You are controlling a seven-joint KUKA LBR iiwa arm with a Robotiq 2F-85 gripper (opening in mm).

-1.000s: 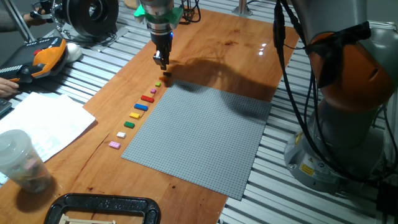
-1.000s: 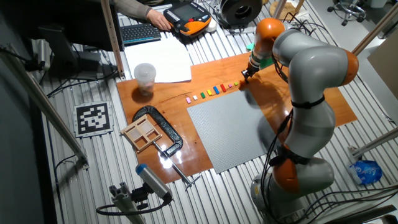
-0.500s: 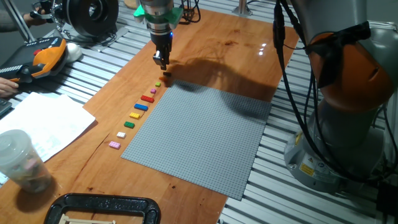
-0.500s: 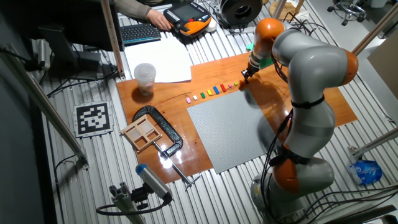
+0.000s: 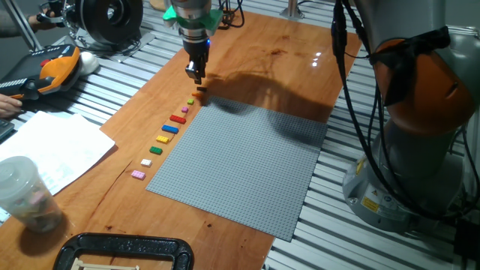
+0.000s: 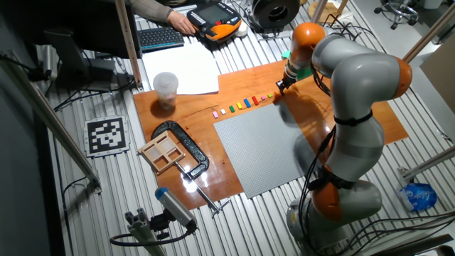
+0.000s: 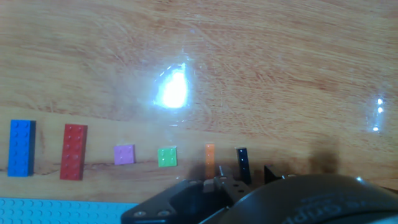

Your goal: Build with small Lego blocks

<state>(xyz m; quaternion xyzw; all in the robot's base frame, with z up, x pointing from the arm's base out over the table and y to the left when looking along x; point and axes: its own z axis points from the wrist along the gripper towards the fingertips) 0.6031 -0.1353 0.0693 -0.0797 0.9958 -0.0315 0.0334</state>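
Note:
The small Lego blocks lie in a row on the wooden board along the grey baseplate's (image 5: 240,165) left edge: pink (image 5: 138,174), white (image 5: 146,163), green (image 5: 156,150), yellow (image 5: 162,139), blue (image 5: 170,129), red (image 5: 178,118), then smaller ones up to orange (image 5: 201,90). My gripper (image 5: 196,76) hangs just above the far end of the row, fingers pointing down and narrow. The hand view shows blue (image 7: 20,155), red (image 7: 74,151), pink (image 7: 124,154), green (image 7: 166,157), orange (image 7: 210,160) and dark (image 7: 242,165) blocks. The jaws are partly open. The row (image 6: 245,103) and the gripper (image 6: 279,87) also show in the other fixed view.
A plastic cup (image 5: 22,191), paper sheets (image 5: 52,150) and a black clamp (image 5: 124,251) sit at the board's near left. A person's hand holds an orange pendant (image 5: 52,71) at far left. The arm's base (image 5: 405,187) stands to the right of the baseplate.

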